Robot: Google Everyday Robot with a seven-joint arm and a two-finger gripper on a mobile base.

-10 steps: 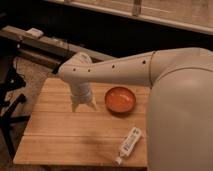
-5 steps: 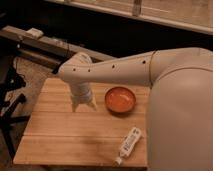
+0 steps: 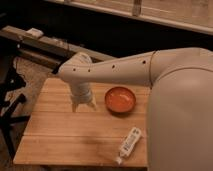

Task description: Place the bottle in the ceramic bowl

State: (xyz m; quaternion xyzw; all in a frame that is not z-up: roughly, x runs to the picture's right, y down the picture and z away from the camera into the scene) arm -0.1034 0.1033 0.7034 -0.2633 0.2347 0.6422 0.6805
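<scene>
stretching across the upper middle of the frame, the pale arm [image 3: 125, 70] reaches left over the wooden table [image 3: 55, 135]. the ceramic bowl [image 3: 120, 99] sits at centre, upright and empty. just left of it hangs the gripper [image 3: 83, 106], fingers parted, holding nothing. the bottle [image 3: 129, 144] lies flat at lower right, near the table's front edge and well apart from the gripper. a clumsy approach could nudge it off that edge, and a pinch on its narrow tip could slip.

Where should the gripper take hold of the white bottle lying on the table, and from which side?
Grip the white bottle across its slim mid-body, from above, jaws square to its length: it lies flat and diagonal. The gripper hangs beside the ceramic bowl.
</scene>
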